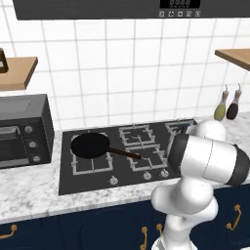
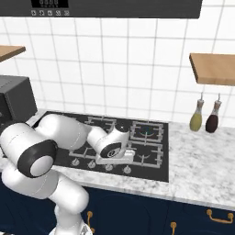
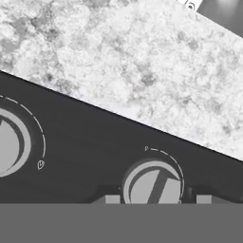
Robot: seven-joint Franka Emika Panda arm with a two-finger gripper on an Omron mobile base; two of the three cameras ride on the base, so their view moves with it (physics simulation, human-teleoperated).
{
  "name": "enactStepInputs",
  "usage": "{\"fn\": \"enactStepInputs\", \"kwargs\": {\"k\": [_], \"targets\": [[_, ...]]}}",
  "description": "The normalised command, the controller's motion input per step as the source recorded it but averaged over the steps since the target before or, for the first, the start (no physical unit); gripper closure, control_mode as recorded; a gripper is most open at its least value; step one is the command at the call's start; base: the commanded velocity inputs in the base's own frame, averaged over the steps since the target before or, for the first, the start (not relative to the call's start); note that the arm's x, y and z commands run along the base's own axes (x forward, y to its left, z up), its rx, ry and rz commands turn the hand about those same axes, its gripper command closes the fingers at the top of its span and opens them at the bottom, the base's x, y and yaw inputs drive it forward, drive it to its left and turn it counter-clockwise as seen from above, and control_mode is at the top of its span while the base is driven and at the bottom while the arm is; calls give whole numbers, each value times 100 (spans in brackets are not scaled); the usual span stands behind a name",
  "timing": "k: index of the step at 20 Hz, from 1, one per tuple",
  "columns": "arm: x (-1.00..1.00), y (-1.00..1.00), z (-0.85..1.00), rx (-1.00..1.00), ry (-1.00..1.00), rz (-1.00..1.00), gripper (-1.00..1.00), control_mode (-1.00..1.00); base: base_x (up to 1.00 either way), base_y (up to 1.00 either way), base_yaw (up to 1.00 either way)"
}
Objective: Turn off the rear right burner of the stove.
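The stove (image 2: 151, 158) is a black glass cooktop set in a marble counter. Its rear right burner (image 2: 147, 131) shows a blue flame inside a grey grate; in the left base view the rear right burner (image 1: 180, 128) is partly hidden by my arm. My hand (image 2: 114, 153) hangs low over the front row of silver knobs (image 2: 127, 170). In the hand view one silver knob (image 3: 153, 185) sits between my gripper's (image 3: 158, 199) two fingertips (image 3: 112, 199). The gripper is open and the tips stand apart from the knob's sides. A second knob (image 3: 9, 144) lies at the left edge.
A black frying pan (image 1: 90, 145) rests on the rear left grate, its handle pointing right. A black oven (image 1: 22, 129) stands left of the stove. Two bottles (image 2: 196, 117) (image 2: 212, 118) stand on the counter to the right, under a wooden shelf (image 2: 213, 68).
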Motion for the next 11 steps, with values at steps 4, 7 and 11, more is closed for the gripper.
{"fn": "enactStepInputs", "kwargs": {"k": [4, 7, 11], "targets": [[1, 3, -13, -6, 0, -53, 100, -100, 0, 0, 0], [0, -2, 0, 3, 0, 0, 100, -100, 0, 0, 0], [0, -4, 0, 0, 0, -1, 100, -100, 0, 0, 0]]}}
